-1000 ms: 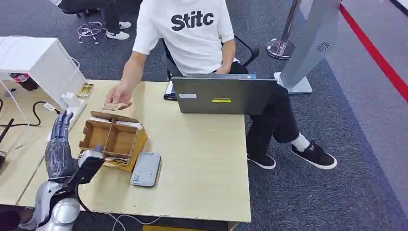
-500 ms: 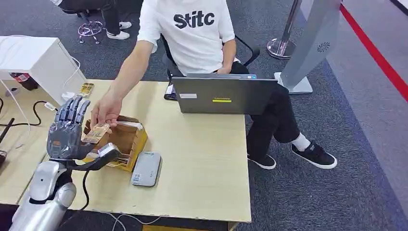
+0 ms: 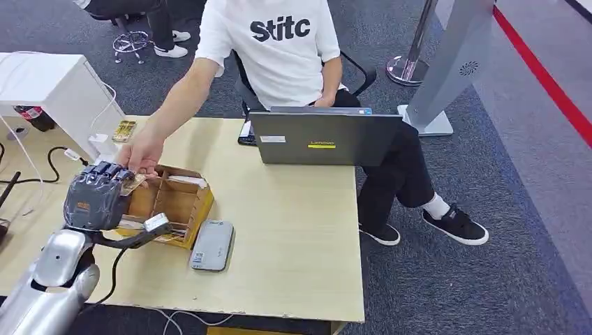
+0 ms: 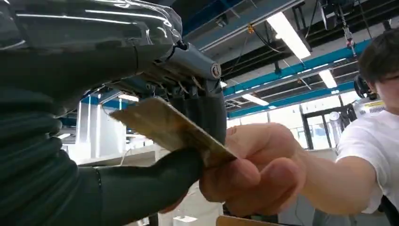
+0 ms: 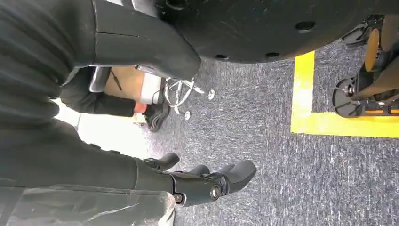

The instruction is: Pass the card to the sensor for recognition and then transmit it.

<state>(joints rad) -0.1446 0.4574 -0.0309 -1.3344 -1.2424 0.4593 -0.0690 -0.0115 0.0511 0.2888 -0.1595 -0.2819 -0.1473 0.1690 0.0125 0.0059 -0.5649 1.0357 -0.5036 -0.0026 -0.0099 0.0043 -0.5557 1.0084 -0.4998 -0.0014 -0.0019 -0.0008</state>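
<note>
Above the left end of the pale wooden desk (image 3: 293, 230), the left hand (image 3: 94, 195) pinches the thin tan card (image 4: 169, 127) between thumb and fingers, while a person's hand (image 3: 142, 152) grips its other end. The right hand (image 5: 207, 181) hangs over grey carpet, fingers loosely apart, holding nothing.

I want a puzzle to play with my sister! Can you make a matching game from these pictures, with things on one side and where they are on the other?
Things:
1. card
2. laptop
3. grey card reader
4. cardboard box

Places:
A. lying flat beside the box, nearer the robot
B. standing open in front of the seated person
C. between the robot's left hand and the person's fingers
D. just to the right of the robot's left hand

Pairs: 1-C, 2-B, 3-A, 4-D
</note>
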